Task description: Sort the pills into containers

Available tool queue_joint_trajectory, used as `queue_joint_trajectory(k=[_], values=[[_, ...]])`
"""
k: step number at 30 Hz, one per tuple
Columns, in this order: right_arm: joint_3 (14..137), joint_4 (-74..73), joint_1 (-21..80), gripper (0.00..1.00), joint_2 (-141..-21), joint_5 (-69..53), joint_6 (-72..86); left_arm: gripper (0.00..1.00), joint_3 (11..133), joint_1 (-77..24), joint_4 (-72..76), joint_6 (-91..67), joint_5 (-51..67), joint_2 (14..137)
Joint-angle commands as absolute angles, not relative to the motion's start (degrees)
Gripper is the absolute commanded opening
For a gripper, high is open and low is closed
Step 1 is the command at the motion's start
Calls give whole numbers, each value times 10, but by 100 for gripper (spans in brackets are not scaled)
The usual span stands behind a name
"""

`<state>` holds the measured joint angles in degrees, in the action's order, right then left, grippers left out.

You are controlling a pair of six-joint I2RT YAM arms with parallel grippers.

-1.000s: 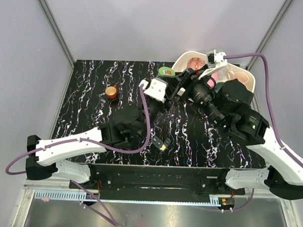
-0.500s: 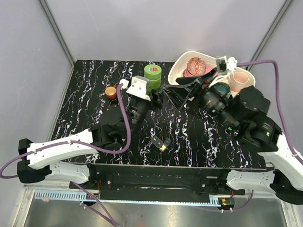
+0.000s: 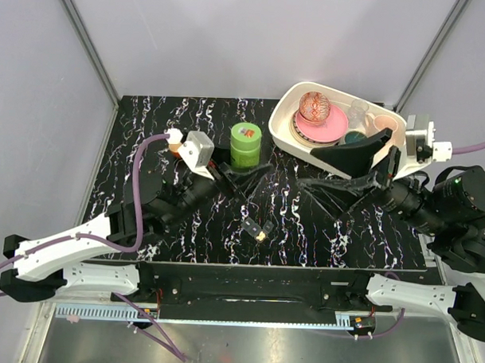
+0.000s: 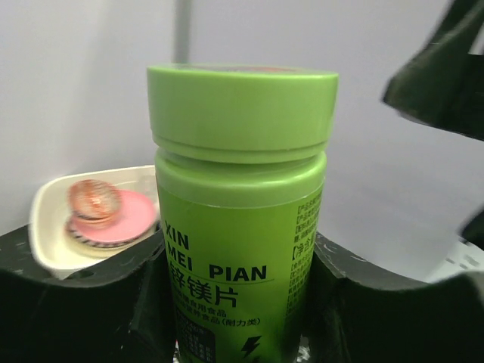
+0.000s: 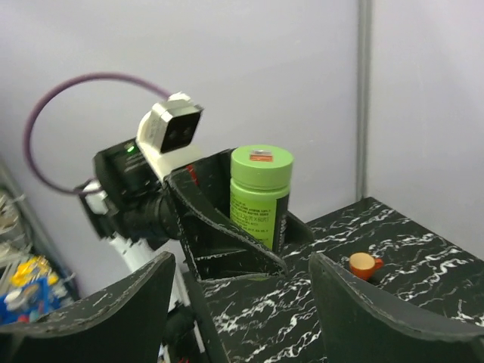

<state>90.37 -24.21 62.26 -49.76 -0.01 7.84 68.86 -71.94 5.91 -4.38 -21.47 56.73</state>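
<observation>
Evidently left claw [image 4: 239, 287] clamps green bottle [image 4: 240, 189] (base hidden); right claw [image 5: 240, 272] spread wide

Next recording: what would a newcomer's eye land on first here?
The bright green pill bottle dominates: upright near the table's middle, clamped in the left claw. At the far right corner a white tray holds a pink plate and a patterned bowl; the right claw gapes open and empty in front of it.

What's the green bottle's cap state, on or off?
On. The cap sits fully seated atop the green bottle, no gap showing; the left gripper holds it upright.
</observation>
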Motion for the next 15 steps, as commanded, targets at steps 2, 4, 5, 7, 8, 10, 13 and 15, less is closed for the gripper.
queue_joint_trajectory(k=[2, 4, 5, 7, 8, 10, 13, 15], values=[[915, -272, 627, 77, -497, -126, 40, 0, 703, -720, 54, -105, -7, 567], [912, -272, 627, 77, -497, -141, 36, 0, 702, -720, 61, -109, 21, 576], [910, -273, 628, 77, -496, -145, 37, 0, 702, -720, 64, -114, 43, 580], [906, -272, 627, 77, -494, -155, 35, 0, 702, -720, 76, -118, 61, 590], [904, -272, 628, 77, -494, -157, 35, 0, 701, -720, 79, -120, 73, 592], [900, -272, 627, 77, -492, -157, 35, 0, 702, -720, 89, -121, 83, 601], [896, -271, 627, 77, -493, -140, 40, 0, 704, -720, 100, -123, 104, 607], [892, -269, 627, 78, -491, -129, 46, 0, 704, -720, 111, -128, 114, 609]])
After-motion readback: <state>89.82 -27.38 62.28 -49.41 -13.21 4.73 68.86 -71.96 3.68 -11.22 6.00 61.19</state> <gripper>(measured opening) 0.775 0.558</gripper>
